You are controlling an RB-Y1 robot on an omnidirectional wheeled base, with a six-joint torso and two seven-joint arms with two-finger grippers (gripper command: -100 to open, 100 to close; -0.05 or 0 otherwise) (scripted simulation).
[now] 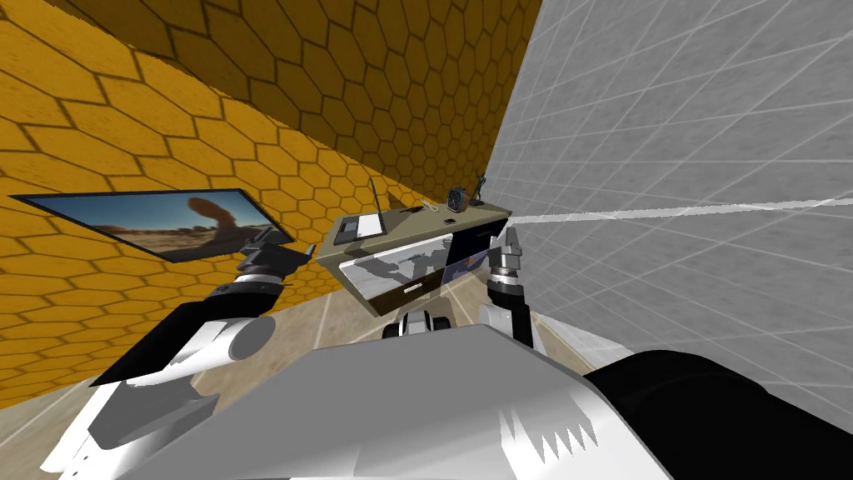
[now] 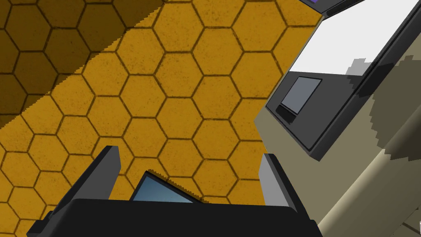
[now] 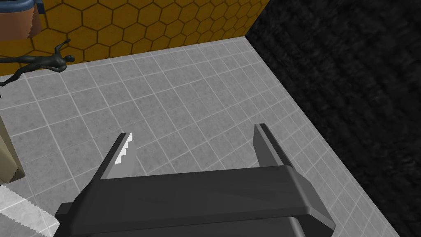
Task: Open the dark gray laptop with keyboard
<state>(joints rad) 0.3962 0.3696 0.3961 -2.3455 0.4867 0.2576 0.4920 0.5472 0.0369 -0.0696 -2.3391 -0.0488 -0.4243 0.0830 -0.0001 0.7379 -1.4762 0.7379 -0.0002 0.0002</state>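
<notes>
head view puts the desk (image 1: 404, 223) at twelve o'clock, with the laptop (image 1: 356, 236) on its end toward eleven o'clock. its dark lid (image 1: 376, 202) seems to stand near upright, a thin blade over a white keyboard (image 1: 371, 225) and grey trackpad (image 2: 301, 95). the left gripper (image 1: 287, 246) hangs at the desk's nine o'clock, jaws apart and empty. the right gripper (image 1: 509, 240) is at the desk's four o'clock, jaws apart too. i judge the lid light, stiff, smooth and hinged. pinch its free top edge mid-span and ease it back gently, or the base may slide.
</notes>
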